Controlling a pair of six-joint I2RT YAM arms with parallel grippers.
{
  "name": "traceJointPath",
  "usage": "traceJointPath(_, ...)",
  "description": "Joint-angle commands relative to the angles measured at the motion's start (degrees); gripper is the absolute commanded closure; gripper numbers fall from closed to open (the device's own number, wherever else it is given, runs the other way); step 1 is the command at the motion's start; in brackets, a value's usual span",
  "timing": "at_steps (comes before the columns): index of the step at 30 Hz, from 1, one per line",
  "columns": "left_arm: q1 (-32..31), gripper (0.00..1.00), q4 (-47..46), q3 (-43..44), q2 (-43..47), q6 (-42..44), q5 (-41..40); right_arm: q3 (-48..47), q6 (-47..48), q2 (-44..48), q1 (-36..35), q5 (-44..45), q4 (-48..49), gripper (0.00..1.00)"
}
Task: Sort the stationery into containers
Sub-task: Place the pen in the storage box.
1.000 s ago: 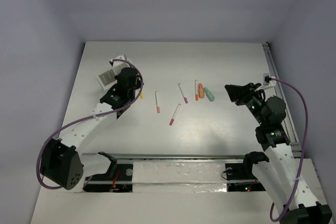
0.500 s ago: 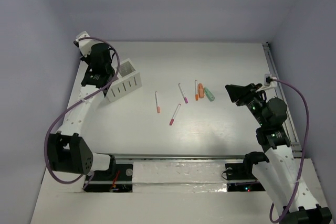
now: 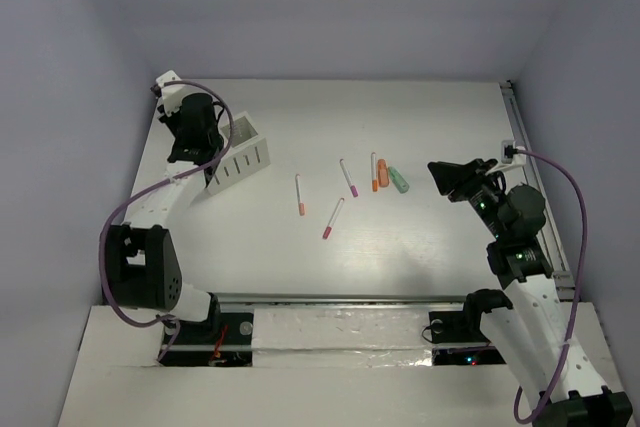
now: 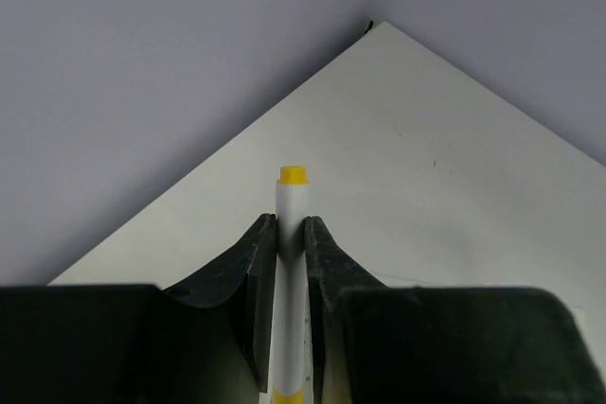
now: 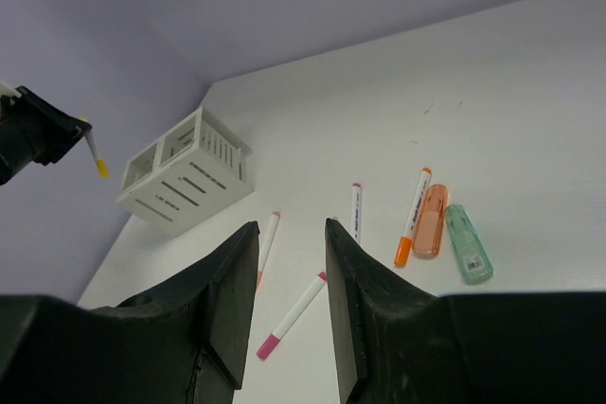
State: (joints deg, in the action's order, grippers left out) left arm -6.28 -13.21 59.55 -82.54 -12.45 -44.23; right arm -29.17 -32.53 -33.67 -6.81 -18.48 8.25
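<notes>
My left gripper (image 3: 202,150) is shut on a thin white pen with yellow ends (image 4: 292,198). It holds the pen in the air just left of the white two-compartment organiser box (image 3: 242,155). The right wrist view shows the pen (image 5: 94,154) hanging beside the box (image 5: 185,182). On the table lie a salmon-ended pen (image 3: 299,194), a pink-ended pen (image 3: 333,218), a magenta-ended pen (image 3: 348,177), an orange-ended pen (image 3: 374,172), a stubby orange marker (image 3: 382,173) and a mint-green marker (image 3: 398,180). My right gripper (image 5: 290,229) is open and empty, raised right of them.
The table's left edge and the back-left wall corner are close to my left gripper. A metal rail (image 3: 520,162) runs along the table's right edge, beside the right arm.
My left gripper has lifted the yellow-ended pen off the table right of the box and swung to the box's far-left side. The right arm has not moved.
</notes>
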Motion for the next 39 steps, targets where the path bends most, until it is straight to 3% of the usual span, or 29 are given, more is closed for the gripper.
traceJointPath(1, 0.2, 1.00, -8.6, -0.7, -0.6, 3.0, -2.6, 0.1, 0.0, -0.6, 0.1, -1.1, 3.9, 0.60)
traceJointPath(14, -1.5, 1.00, -18.9, -1.5, -6.9, 9.9, -7.2, 0.4, -0.1, -1.0, 0.1, -1.4, 4.4, 0.60)
traceJointPath(24, -7.7, 1.00, -24.7, -5.3, -7.1, 14.8, -12.5, 0.3, -0.1, -1.0, 0.1, -1.6, 4.3, 0.60)
traceJointPath(39, -7.7, 1.00, -23.1, -2.2, -8.2, 13.5, -11.9, 0.3, -0.2, -1.0, 0.1, -2.0, 4.6, 0.60)
